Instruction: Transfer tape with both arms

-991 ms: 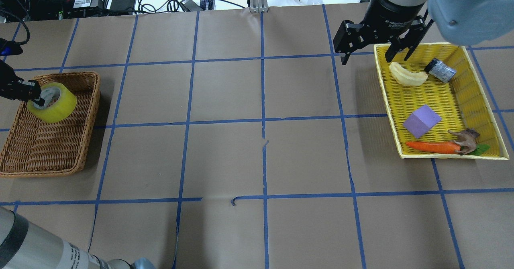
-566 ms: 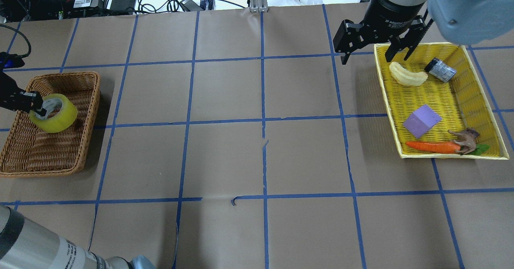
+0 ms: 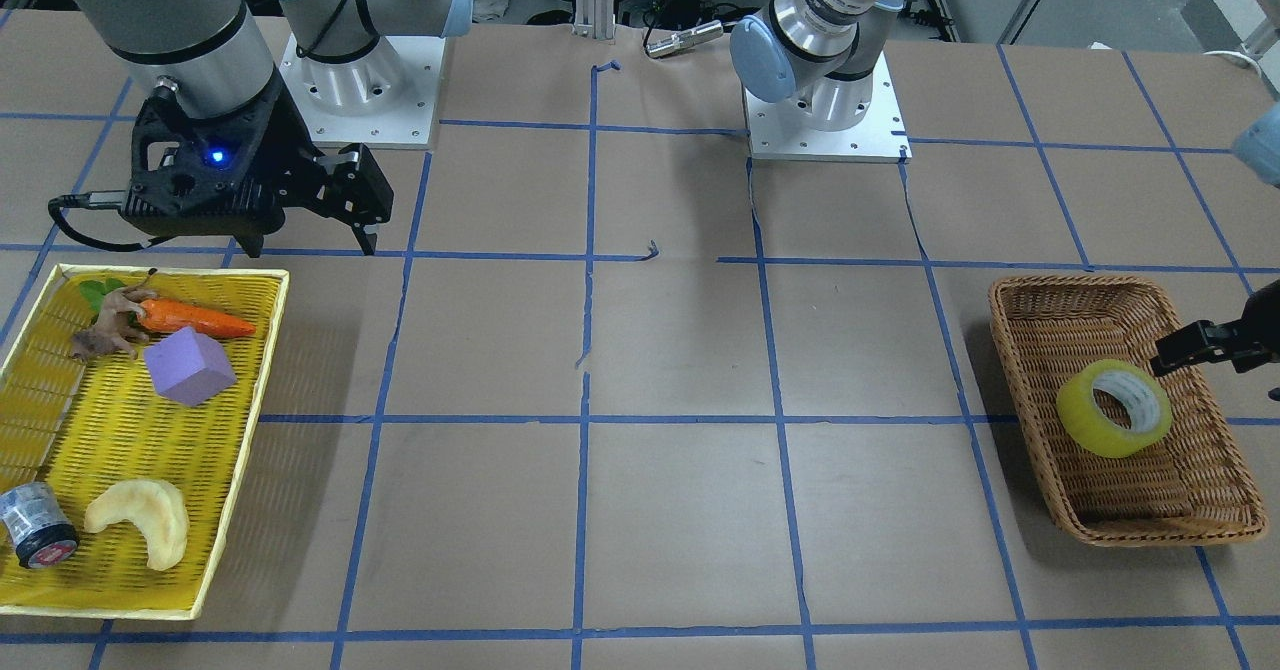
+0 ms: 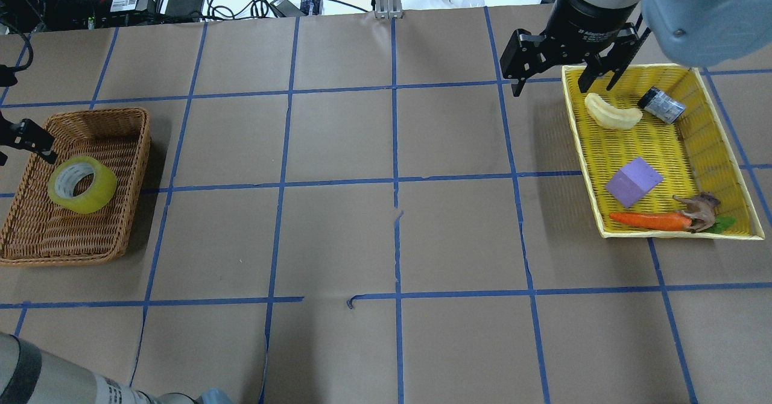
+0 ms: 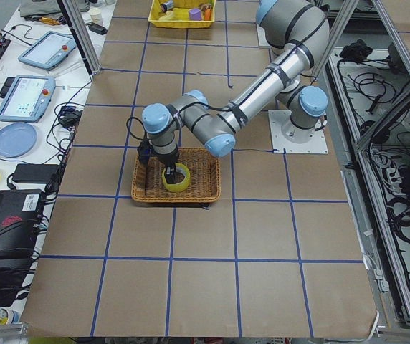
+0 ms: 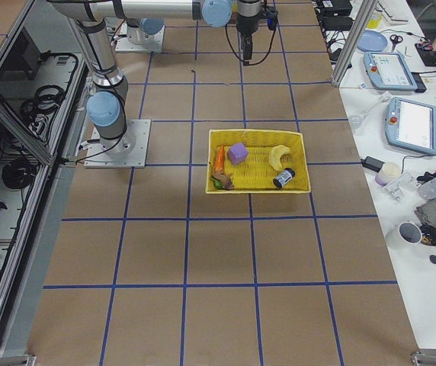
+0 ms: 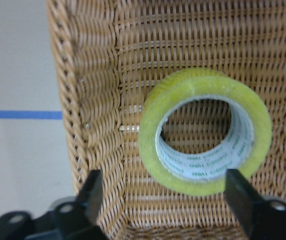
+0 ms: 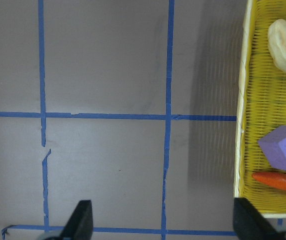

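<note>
The yellow tape roll point(image 4: 104, 192) lies flat in the wicker basket point(image 4: 142, 151), its whitish core facing up. It also shows in the front view point(image 3: 1083, 420) and the left wrist view point(image 7: 150, 150). My left gripper point(image 4: 21, 151) is open and empty, just over the basket's outer edge; in the left wrist view its fingers point(image 7: 90, 192) stand wide on either side of the roll. My right gripper point(image 4: 558, 81) is open and empty, hanging over the table beside the yellow tray point(image 4: 580, 145).
The yellow tray holds a pale banana piece point(image 4: 612, 113), a grey-black cylinder point(image 4: 661, 104), a purple block point(image 4: 633, 182), a carrot point(image 4: 648, 220) and a toy animal point(image 4: 699, 208). Brown paper with blue tape lines covers the table between basket and tray.
My left gripper lowered the tape into the basket, opened and let it go, then drew back toward the basket's outer edge. The right arm has not moved.
</note>
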`<state>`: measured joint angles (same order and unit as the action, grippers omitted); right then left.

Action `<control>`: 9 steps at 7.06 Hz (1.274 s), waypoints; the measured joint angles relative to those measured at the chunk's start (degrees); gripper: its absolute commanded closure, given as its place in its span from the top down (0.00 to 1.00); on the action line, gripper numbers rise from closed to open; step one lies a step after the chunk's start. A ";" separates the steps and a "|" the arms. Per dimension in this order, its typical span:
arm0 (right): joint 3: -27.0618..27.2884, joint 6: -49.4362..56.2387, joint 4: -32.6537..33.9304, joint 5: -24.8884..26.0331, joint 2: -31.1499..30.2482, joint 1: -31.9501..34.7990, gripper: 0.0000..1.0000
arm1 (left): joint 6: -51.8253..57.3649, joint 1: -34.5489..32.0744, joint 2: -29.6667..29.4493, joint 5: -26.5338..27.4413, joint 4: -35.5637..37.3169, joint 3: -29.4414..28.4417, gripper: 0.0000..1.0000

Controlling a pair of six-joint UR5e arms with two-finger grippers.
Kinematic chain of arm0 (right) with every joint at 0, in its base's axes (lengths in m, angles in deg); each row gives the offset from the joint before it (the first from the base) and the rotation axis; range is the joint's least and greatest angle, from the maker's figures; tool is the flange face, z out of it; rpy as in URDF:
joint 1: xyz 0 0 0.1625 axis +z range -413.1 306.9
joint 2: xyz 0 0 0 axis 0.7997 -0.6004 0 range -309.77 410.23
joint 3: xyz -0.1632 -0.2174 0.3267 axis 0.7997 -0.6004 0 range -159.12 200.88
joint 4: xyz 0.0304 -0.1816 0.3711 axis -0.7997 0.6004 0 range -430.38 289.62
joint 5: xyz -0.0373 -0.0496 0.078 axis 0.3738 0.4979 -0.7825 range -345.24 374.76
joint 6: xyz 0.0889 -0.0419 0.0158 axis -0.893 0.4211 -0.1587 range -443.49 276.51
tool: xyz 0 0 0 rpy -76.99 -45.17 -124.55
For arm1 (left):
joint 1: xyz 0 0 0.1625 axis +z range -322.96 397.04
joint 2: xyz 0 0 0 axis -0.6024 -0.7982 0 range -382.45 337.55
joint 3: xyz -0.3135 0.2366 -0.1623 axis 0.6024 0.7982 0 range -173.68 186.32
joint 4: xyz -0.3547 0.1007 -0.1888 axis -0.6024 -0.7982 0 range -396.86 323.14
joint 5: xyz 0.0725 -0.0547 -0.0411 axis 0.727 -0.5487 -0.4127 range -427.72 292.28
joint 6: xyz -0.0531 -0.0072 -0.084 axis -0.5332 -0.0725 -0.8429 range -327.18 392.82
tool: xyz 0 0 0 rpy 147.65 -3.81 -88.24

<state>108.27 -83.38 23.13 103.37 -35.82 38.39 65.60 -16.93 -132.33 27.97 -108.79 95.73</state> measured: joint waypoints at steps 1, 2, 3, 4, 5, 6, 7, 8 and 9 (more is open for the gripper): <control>0.00 0.01 0.00 0.04 0.00 0.00 1.00 | -5.85 -3.13 3.81 -0.54 -2.56 -0.06 1.00; 0.01 0.00 0.00 0.05 0.00 0.00 1.00 | -12.64 -7.42 7.73 -1.49 -4.74 -0.09 1.00; 0.00 -0.02 0.00 0.03 0.00 0.00 1.00 | -18.11 -12.90 11.00 -2.51 -6.33 -0.02 1.00; -0.02 -0.02 0.00 0.05 0.00 0.00 1.00 | -22.36 -18.90 13.26 -3.78 -7.00 0.21 1.00; -0.01 -0.03 0.00 0.05 0.00 0.00 1.00 | -26.48 -24.40 14.90 -4.62 -7.44 0.45 1.00; 0.00 -0.03 0.00 0.01 0.00 0.00 1.00 | -29.20 -28.24 16.29 -4.99 -8.13 0.57 1.00; 0.01 -0.03 -0.02 -0.01 0.00 0.00 1.00 | -30.36 -30.37 17.26 -5.18 -9.01 0.68 1.00; 0.04 -0.03 -0.04 -0.01 -0.02 0.00 1.00 | -30.94 -31.85 17.72 -5.36 -9.78 0.79 1.00; 0.05 -0.03 -0.04 -0.02 -0.05 0.00 1.00 | -31.22 -33.18 17.82 -5.51 -10.32 0.85 1.00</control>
<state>108.32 -83.40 23.10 103.36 -35.87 38.39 34.38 -50.11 -114.51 22.46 -119.11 96.59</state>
